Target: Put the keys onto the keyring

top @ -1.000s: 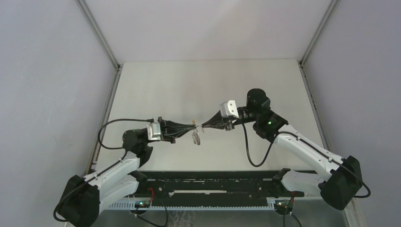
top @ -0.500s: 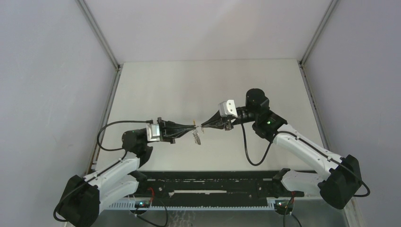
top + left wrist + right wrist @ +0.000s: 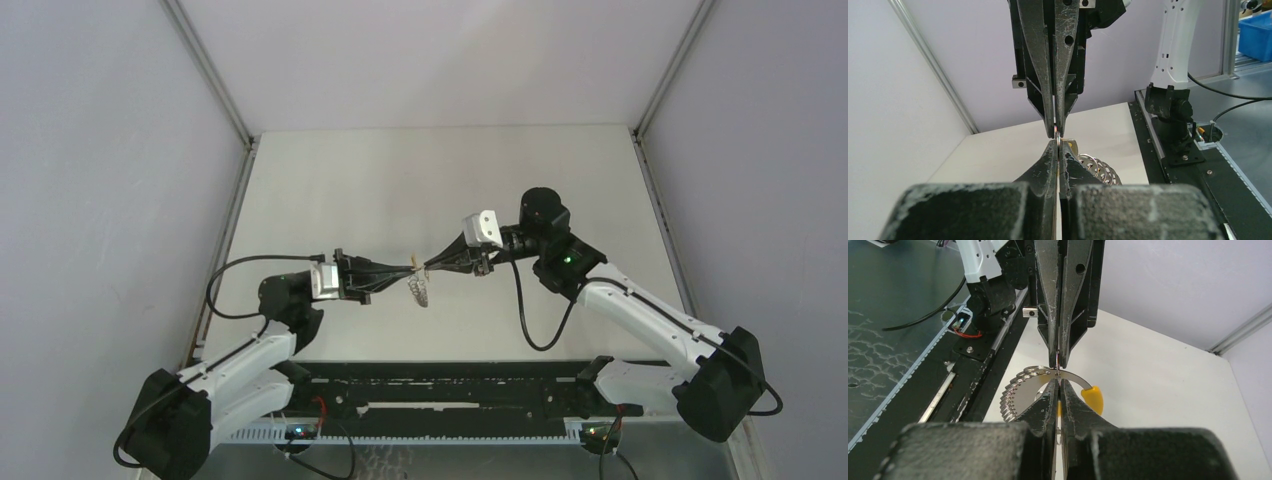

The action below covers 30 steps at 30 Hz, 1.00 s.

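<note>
Both claws are pinched shut, jaws pressed flat together, and they meet tip to tip above the bench (image 3: 400, 180). The left claw (image 3: 411, 268) and the right claw (image 3: 429, 267) point straight at each other, so neither arm is nearer. The keyring (image 3: 421, 291) sits at this meeting point, and its rim runs across the line of the claws. The rest hangs just below the tips. We cannot tell which claw carries it, and we cannot pick out the keys. In our judgement only the opposite claw stands in the way
</note>
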Tool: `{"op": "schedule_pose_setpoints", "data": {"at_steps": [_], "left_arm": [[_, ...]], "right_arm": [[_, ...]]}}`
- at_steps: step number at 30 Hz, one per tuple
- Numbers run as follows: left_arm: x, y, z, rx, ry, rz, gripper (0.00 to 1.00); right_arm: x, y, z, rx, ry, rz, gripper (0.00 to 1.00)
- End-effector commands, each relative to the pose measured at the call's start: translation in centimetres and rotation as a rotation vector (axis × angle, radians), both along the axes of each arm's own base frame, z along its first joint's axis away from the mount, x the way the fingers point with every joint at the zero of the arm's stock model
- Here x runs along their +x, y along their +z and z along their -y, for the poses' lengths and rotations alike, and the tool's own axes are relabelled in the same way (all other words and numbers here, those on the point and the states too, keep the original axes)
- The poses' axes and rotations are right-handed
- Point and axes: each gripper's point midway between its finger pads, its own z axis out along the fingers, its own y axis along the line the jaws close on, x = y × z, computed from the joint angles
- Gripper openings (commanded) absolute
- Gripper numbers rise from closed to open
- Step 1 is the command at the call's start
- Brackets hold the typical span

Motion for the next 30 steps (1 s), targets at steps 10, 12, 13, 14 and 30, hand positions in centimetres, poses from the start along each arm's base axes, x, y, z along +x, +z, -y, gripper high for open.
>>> {"op": "schedule_pose_setpoints", "data": {"at_steps": [10, 12, 13, 14, 30], "left_arm": [[-0.69, 3.57, -0.50, -0.075, -0.001, 0.120, 0.00], [-0.72, 3.58, -0.53, -0.075, 0.001, 0.125, 0.00], [-0.70, 3.52, -0.53, -0.075, 0.002, 0.125, 0.00], [-0.69, 3.48, -0.53, -0.074, 0.003, 0.126, 0.00], [-0.86, 2.86, -0.20, -0.039, -0.028, 0.124, 0.00]], "right_arm": [[-0.76, 1.64, -0.21, 0.020, 0.050, 0.020, 0.00], [-0.78, 1.68, -0.18, 0.020, 0.050, 0.020, 0.00], [-0.79, 1.63, -0.16, 0.019, 0.048, 0.020, 0.00], [-0.78, 1.75, -0.14, 0.021, 0.046, 0.023, 0.00], [-0.66, 2.48, 0.45, 0.032, 0.017, 0.051, 0.00]]}}
